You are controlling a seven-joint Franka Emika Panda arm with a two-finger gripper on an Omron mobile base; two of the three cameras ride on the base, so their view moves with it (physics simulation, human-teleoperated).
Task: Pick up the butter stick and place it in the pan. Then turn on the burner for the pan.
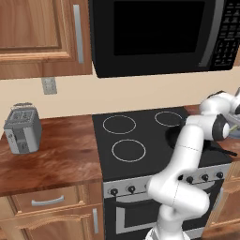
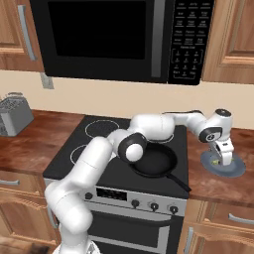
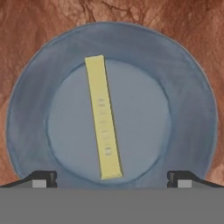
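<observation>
While the claw [image 2: 224, 159] is held open above the plate [image 3: 192, 87] | butter stick [image 3: 103, 117] lies on plate, 12-to-6 | pan [image 2: 156, 160] at plate's 9 o'clock on stove [image 2: 99, 149]

Your two base views look forward and down from behind arm, left and right, sharing stove [image 1: 140, 140] and pan [image 2: 155, 161]. Your hand view looks straight down, close over plate [image 3: 192, 78].

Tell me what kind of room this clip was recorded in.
A simulated home kitchen, by the look of it: a black stove with a pan on it, a microwave above, and a toaster on the wooden counter.
</observation>
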